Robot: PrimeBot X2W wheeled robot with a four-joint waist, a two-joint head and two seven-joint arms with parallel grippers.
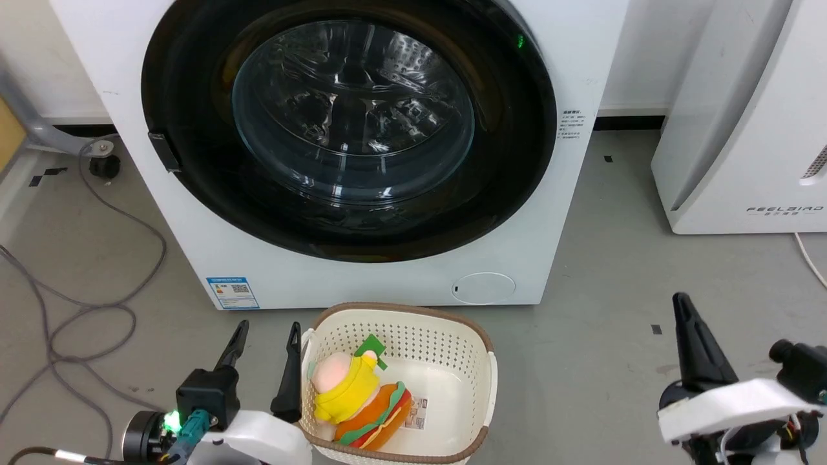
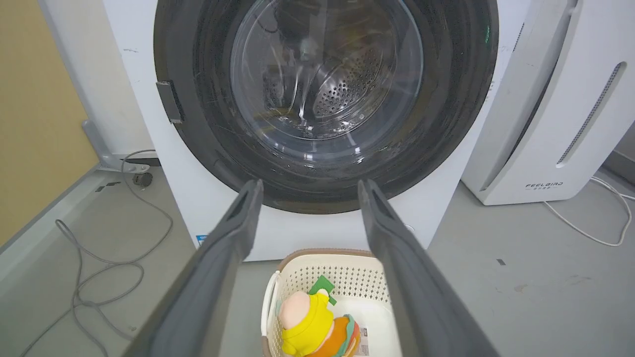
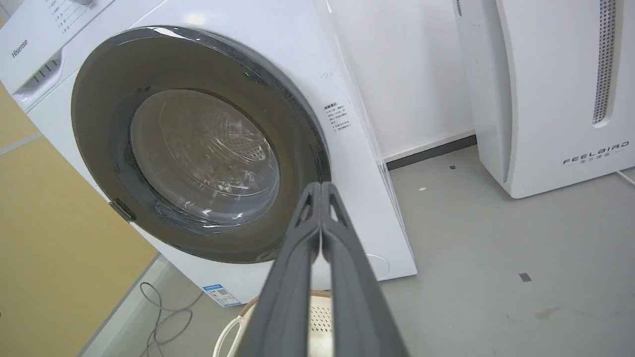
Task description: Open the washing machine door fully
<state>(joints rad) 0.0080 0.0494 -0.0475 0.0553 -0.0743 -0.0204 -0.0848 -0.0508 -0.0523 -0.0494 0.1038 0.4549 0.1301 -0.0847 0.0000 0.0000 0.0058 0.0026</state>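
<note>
Grey floor (image 1: 614, 323) spread below, pale wall behind. Washing machine (image 1: 362, 278) seen straight ahead of both grippers, well apart from fingertips. Washing machine door (image 1: 349, 116) seen shut, flush in white front, beyond left gripper's tips. Left gripper (image 1: 270, 325) held spread, nothing between fingers. Right gripper (image 1: 680, 300) held pressed together, empty (tips meeting in right wrist view). Cream basket (image 1: 400, 310) set just beside left gripper, on side toward right gripper, plush toy (image 1: 355, 394) lying inside. FEELBIRD appliance (image 1: 743, 129) placed beyond right gripper. Grey cable (image 1: 97, 310) looped on floor outside left gripper.
</note>
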